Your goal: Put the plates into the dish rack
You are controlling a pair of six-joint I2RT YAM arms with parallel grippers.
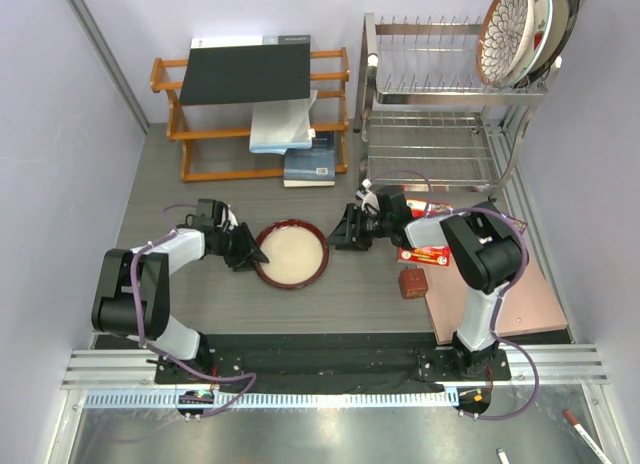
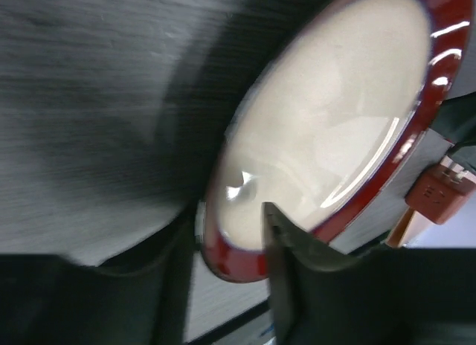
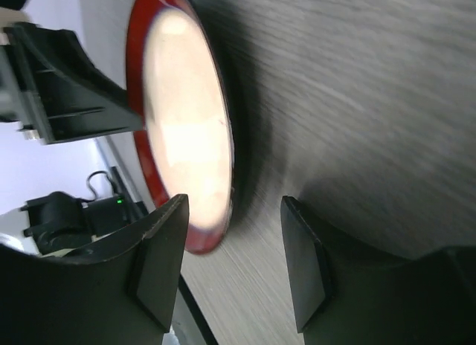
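Left hand [image 1: 245,249]: fingers sat astride the left rim of the maroon-rimmed plate [image 1: 291,252]; clenched or not, cannot tell. The plate lay flat on the tabletop [image 1: 330,294]. Right hand [image 1: 340,234]: released, empty, just beside the plate's right edge. Dish rack [image 1: 430,104], far right: held other plates [image 1: 525,29] upright on top

The top edge crops the racked plates [image 1: 522,32]; the right arm [image 1: 482,252] half hides the red card [image 1: 425,252].

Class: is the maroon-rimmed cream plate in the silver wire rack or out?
Out. The plate lies on the grey table, short of the rack.
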